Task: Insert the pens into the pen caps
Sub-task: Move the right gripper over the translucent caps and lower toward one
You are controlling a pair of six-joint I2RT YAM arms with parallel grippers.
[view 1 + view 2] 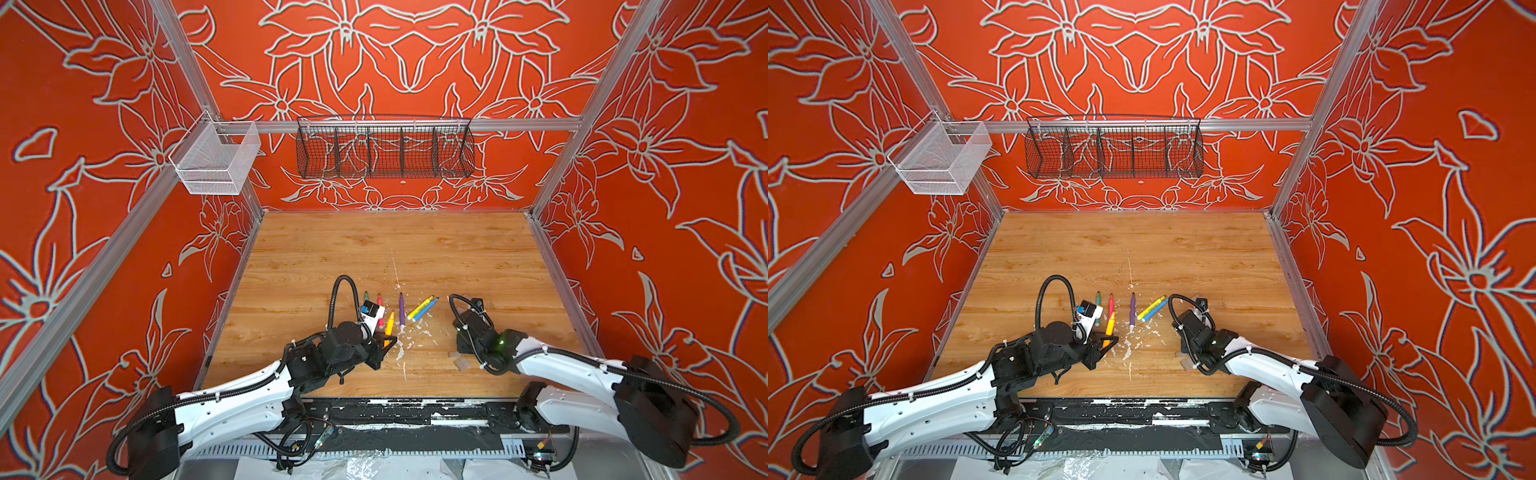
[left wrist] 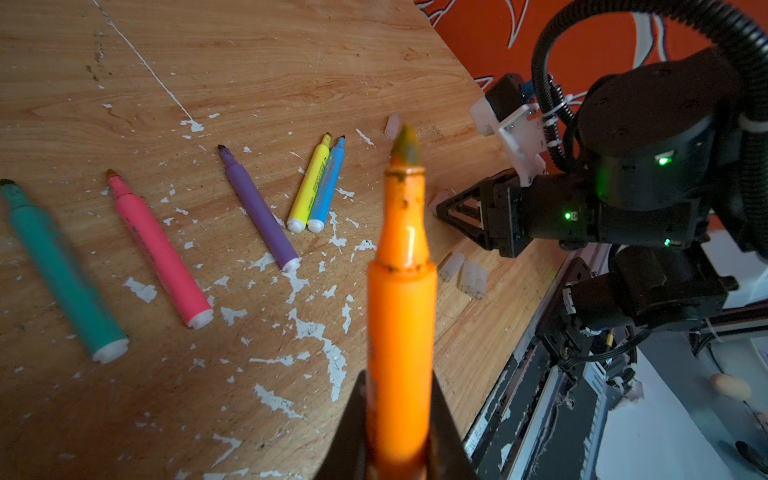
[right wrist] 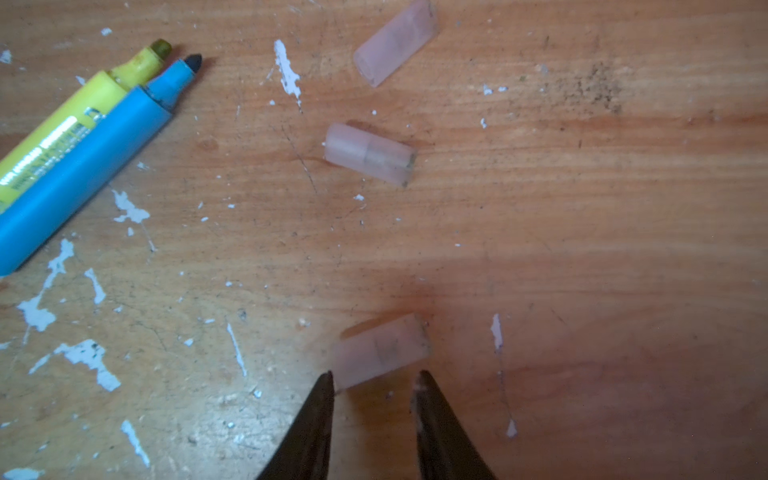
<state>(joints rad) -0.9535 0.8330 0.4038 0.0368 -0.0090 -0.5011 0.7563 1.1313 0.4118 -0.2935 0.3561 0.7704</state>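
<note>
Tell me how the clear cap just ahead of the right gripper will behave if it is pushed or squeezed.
Probably rolls: the clear cap is a small round tube lying on its side on the wooden table. Likely light, so one fingertip of the right gripper may flick it away. Its smooth plastic might slip or flex when squeezed.

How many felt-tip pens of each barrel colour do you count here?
Green felt-tip pen: 1
Pink felt-tip pen: 1
Purple felt-tip pen: 1
Yellow felt-tip pen: 1
Blue felt-tip pen: 1
Orange felt-tip pen: 1
Total: 6
</note>
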